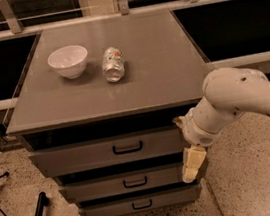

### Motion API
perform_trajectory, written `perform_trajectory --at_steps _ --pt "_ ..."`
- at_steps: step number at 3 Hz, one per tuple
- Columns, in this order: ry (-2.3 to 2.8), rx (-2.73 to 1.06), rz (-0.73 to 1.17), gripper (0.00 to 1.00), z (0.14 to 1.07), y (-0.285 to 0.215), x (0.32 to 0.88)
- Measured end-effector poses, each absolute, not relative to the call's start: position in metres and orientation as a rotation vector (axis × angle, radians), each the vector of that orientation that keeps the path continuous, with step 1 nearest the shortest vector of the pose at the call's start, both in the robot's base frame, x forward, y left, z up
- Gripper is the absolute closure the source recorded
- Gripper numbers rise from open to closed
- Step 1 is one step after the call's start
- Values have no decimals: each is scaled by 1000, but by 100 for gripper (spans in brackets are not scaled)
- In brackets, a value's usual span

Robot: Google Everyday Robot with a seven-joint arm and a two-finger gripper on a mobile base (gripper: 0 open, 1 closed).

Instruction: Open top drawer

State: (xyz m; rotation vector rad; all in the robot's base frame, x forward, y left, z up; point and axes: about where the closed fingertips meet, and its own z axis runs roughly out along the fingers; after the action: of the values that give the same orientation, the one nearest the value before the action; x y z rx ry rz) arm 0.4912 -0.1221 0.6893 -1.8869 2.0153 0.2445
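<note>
The grey cabinet (160, 76) fills the middle, and the white arm (239, 94) reaches in from the right. The top drawer (81, 156) lies left of the gripper (191, 164) and slightly above it. The gripper hangs at the drawer fronts' right edge, beside the middle one; it is spread wide open. Its black handle (127, 148) sits well left. A bowl (68, 61) and a can (113, 64) rest above, farther left.
</note>
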Motion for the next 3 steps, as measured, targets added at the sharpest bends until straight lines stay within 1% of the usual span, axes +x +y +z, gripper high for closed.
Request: perform_trajectory --at_steps 1,3 --pt "2011 -1889 237 0 690 -122 492" --pt "1979 -1910 198 0 696 -115 511"
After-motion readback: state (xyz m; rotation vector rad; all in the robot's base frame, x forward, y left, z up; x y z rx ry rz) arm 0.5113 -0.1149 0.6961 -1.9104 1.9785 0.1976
